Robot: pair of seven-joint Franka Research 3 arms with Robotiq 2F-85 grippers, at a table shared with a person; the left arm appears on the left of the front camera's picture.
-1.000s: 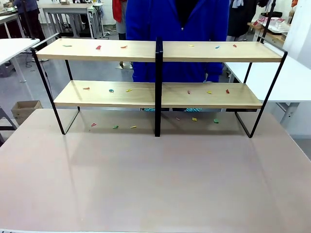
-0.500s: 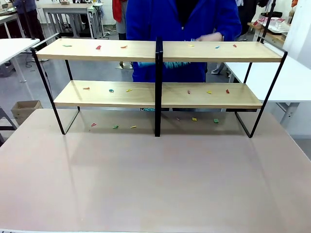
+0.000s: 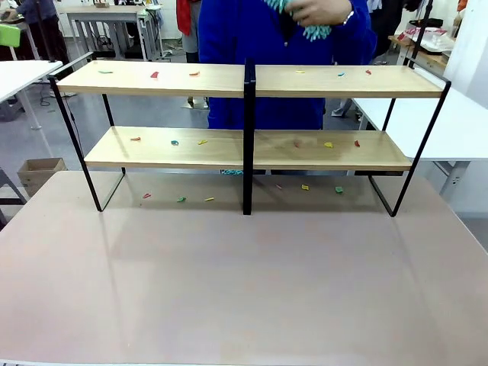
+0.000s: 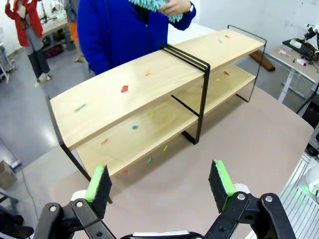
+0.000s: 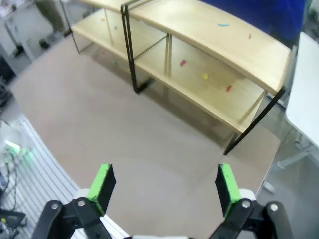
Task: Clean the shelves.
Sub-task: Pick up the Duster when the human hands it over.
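Shelves point(image 3: 221, 78): coloured scraps point(image 3: 155, 75) on both boards.
Left fingers point(image 4: 98, 183): spread apart, empty.
Right fingers point(image 5: 104, 181): spread apart, empty.
Person's hand point(image 3: 316, 11): holds teal duster point(image 3: 314, 32).

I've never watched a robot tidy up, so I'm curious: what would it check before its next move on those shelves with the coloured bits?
1. Left hand open, empty: ok.
2. Right hand open, empty: ok.
3. The shelves clean: not ok; coloured scraps lie on both boards.
4. Table under the rack clean: not ok; stray scraps there too.
5. Person clear of the rack: not ok; the person's hand holds a teal cloth right behind it.
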